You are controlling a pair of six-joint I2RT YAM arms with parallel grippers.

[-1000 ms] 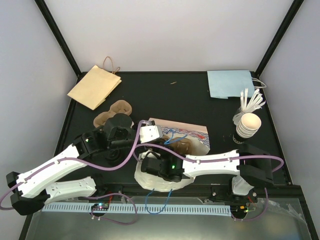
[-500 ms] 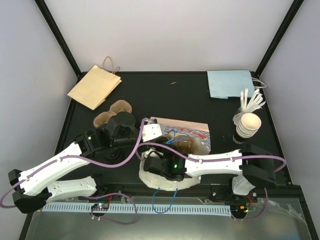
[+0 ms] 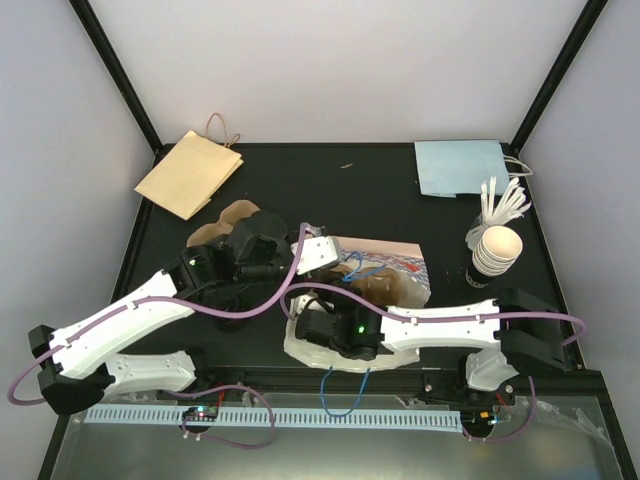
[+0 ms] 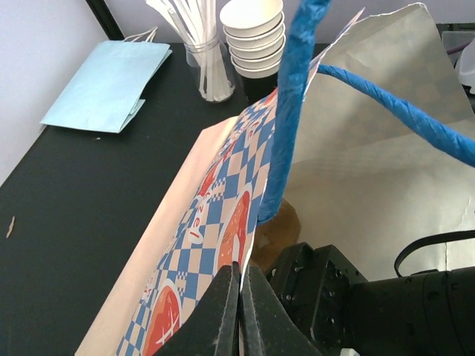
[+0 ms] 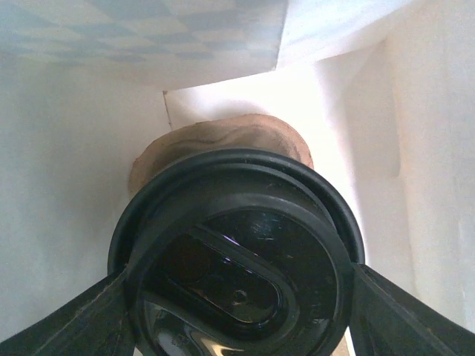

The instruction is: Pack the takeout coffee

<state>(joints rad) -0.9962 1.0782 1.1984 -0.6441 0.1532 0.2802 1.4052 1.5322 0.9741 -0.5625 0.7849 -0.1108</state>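
A black table (image 3: 300,185) seen from above, with two white robot arms reaching in from its near edge. In the middle stands a checkered paper bag (image 3: 385,262), printed in blue, white and red, upright with its white-lined mouth open upward. The left gripper (image 4: 239,297) is pinched fully closed on the edge of the bag's mouth and holds that wall up; a blue handle (image 4: 293,111) of twisted cord loops just above the fingers. The right gripper (image 5: 237,297) is inside the bag. Its jaws stand wide, and one finger (image 5: 82,319) presses each side of the coffee cup (image 5: 237,259), of which only the round black lid with its oval sip recess shows. The cup sits deep in the bag, between the pale inner walls, with a brown cardboard piece (image 5: 223,141) just behind it. At the far left corner of the table lies a flat brown paper bag (image 3: 190,172), and a brown cup carrier (image 3: 225,215) shows partly under the left arm. At the far right lies a flat light blue bag (image 3: 460,167); near it stand a glass of white stir sticks (image 3: 500,205) and a stack of white paper cups (image 3: 497,250).
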